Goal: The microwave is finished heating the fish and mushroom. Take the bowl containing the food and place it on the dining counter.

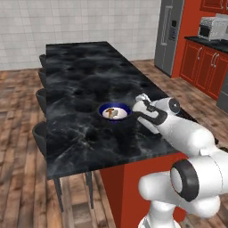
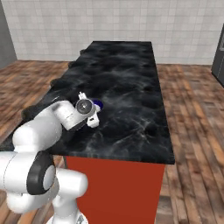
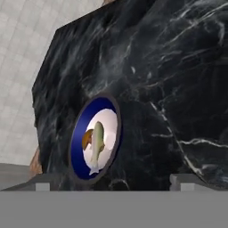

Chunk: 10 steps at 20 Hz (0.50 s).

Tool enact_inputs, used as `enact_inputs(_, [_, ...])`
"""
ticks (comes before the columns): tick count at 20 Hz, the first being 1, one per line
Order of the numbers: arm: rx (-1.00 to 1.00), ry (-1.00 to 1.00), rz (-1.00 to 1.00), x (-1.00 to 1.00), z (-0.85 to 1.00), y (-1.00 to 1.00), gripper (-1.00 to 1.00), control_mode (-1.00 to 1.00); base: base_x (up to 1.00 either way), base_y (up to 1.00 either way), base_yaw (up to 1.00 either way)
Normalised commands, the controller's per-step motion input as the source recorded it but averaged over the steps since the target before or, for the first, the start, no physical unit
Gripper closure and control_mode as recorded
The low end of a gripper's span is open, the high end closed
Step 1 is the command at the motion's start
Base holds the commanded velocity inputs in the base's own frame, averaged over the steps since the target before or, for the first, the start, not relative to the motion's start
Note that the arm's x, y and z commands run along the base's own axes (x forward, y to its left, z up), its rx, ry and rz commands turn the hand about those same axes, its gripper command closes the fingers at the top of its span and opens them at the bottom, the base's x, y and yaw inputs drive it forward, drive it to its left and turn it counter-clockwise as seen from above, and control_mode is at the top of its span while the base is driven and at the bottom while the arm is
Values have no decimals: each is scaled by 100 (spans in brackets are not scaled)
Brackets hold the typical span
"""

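The bowl (image 1: 115,111), dark blue outside and white inside, rests upright on the dining counter (image 1: 80,75), around the middle of its near half. Inside it lie the pale fish (image 3: 97,144) and the brown mushroom (image 3: 87,139). My gripper (image 1: 135,108) hovers just right of the bowl's rim, pointing at it. In the hand view the gripper (image 3: 113,183) is open, its two fingertips (image 3: 42,186) set wide apart, and the bowl (image 3: 95,138) sits just ahead of them, not pinched. From the right base view, my hand (image 2: 89,114) covers most of the bowl (image 2: 99,104).
Dark stools (image 1: 41,133) line the counter's left side. A grey fridge (image 1: 169,35) and red cabinets (image 1: 207,67) bearing a small silver appliance (image 1: 213,26) stand at the far right. Wood floor surrounds the island, whose near edge (image 1: 116,162) lies just below the arm.
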Motion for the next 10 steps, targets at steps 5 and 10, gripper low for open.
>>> enact_inputs(5, [0, -7, 0, -100, 100, -1, -100, -100, 0, 0, 0])
enact_inputs(10, [0, -1, 0, -100, 100, 0, -100, -100, 0, 0, 0])
